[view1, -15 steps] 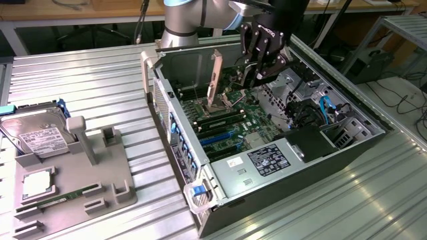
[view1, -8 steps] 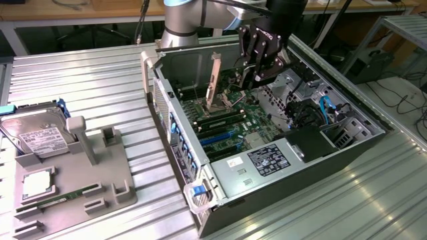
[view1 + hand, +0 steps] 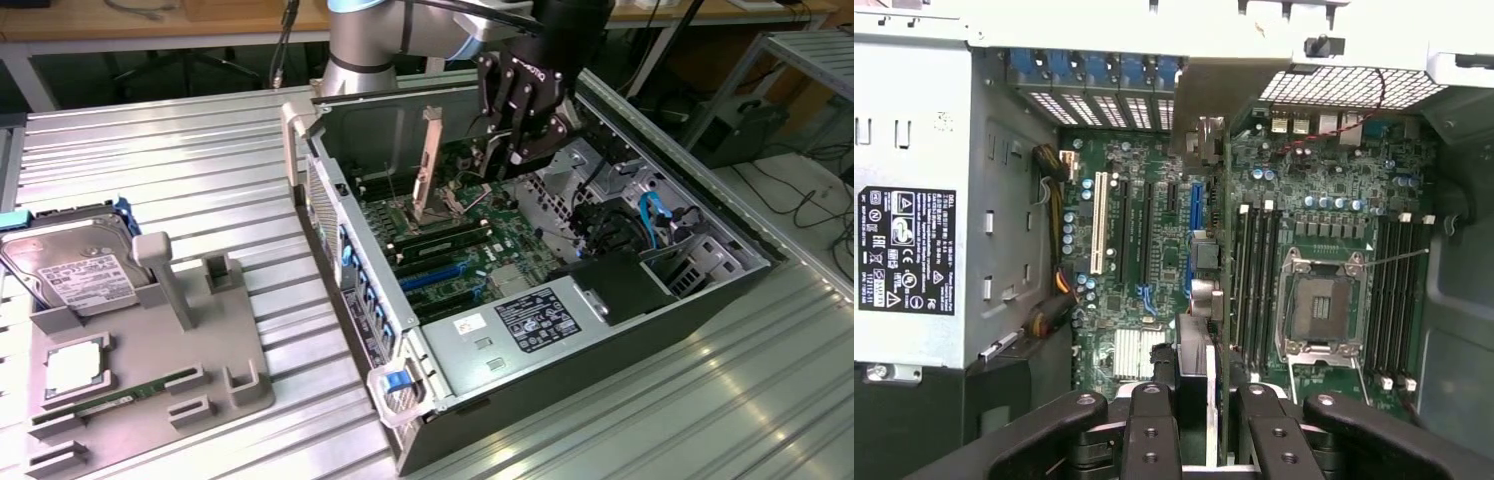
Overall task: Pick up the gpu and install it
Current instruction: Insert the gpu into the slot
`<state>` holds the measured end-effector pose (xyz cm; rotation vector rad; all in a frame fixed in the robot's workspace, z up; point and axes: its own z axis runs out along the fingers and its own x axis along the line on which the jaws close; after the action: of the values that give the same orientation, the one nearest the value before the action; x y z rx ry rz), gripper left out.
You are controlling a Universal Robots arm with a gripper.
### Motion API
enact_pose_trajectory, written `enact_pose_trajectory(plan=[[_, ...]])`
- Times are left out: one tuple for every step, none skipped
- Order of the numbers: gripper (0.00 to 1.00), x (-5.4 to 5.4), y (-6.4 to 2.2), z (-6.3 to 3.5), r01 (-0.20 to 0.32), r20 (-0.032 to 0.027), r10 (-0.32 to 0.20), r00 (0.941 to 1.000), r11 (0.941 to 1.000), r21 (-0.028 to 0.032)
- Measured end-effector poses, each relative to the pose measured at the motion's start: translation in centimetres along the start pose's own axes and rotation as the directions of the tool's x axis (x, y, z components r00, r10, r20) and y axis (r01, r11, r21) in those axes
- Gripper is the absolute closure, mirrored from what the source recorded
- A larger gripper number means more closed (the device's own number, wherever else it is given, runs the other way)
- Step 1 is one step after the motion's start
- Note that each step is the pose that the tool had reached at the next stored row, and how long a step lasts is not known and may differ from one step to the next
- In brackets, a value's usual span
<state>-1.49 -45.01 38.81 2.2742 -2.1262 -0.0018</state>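
GPU (image 3: 429, 160) hangs edge-on in my hand (image 3: 523, 150), which is clamped on its upper edge, over the open case (image 3: 561, 330) that lies on its side on the desk (image 3: 200, 160); the card stands upright above the motherboard (image 3: 461, 235), not yet seated as far as I can judge. Largest risk first: the case wall and rear frame sit close around my arm, so a sideways drift could knock my fingers or the card's bracket against the metal. Next, the motherboard: in the wrist view the card (image 3: 1216, 250) runs between the expansion slots (image 3: 1129, 235) and the RAM sticks (image 3: 1254, 280), and I cannot tell that its edge lines up with any slot; pressing down while off line could bend the card or scrape the board. The empty CPU socket (image 3: 1322, 305) lies just beside that path, and a slip could damage it. Smallest: my grip is on a thin edge, so the card could tilt or slide between my fingers under load.
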Motion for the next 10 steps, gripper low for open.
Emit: enact_pose_trajectory(plan=[[0.72,0.0,0.0,0.0,0.0,-0.0003,0.0,1.0,1.0,0.0],[0.72,0.0,0.0,0.02,0.0,-0.0003,0.0,1.0,1.0,0.0],[0.72,-0.01,0.0,0.04,0.0,-0.0003,0.0,1.0,1.0,0.0],[0.72,-0.01,0.0,0.07,0.0,-0.0002,0.0,1.0,1.0,0.0],[0.72,-0.01,0.0,0.11,0.0,-0.0002,0.0,1.0,1.0,0.0],[0.72,-0.01,0.0,0.14,0.0,-0.0002,0.0,1.0,1.0,0.0],[0.72,-0.01,0.0,0.15,0.0,-0.0004,0.0,1.0,1.0,-0.0001],[0.72,-0.01,0.0,0.19,0.0,-0.0002,0.0,1.0,1.0,0.0],[0.72,-0.01,0.0,0.25,0.0,-0.0002,0.0,1.0,1.0,0.0],[0.72,-0.01,-0.01,0.38,0.0,-0.0002,0.0,1.0,1.0,0.0]])
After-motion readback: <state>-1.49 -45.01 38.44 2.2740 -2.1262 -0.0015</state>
